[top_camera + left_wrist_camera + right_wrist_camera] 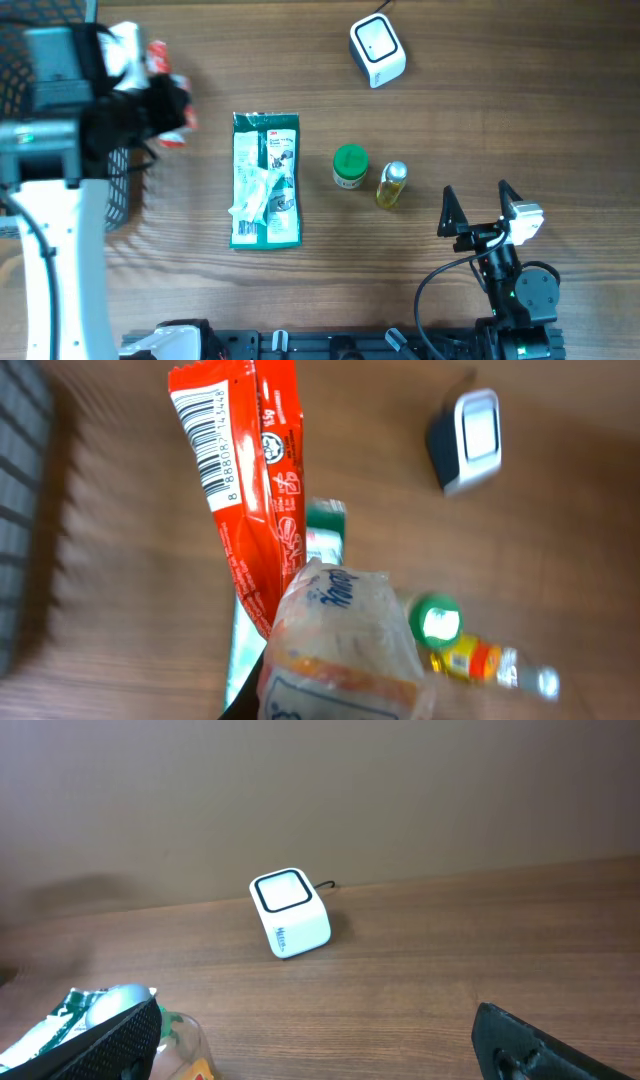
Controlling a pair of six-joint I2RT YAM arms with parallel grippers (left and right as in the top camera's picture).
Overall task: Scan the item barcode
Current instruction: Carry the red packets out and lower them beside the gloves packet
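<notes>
Overhead view: the wooden counter [500,120] is smooth and flat, with the boxy white scanner [377,50] set at its far edge. Well left of it, raised, a red wrapper [245,470] is clamped by the closed left claw [165,100]. It is judged light, crinkly and slippery, best pinched clear of the barcode [205,445]. The right claw [480,212] is spread, empty.

On the bench [200,290], the flat packet [266,180] lies mid-frame, the jar [349,167] just right of it and the small bottle [391,184] beside that. The scanner [377,50] sits upper right of centre, the basket [125,190] at the left edge.
</notes>
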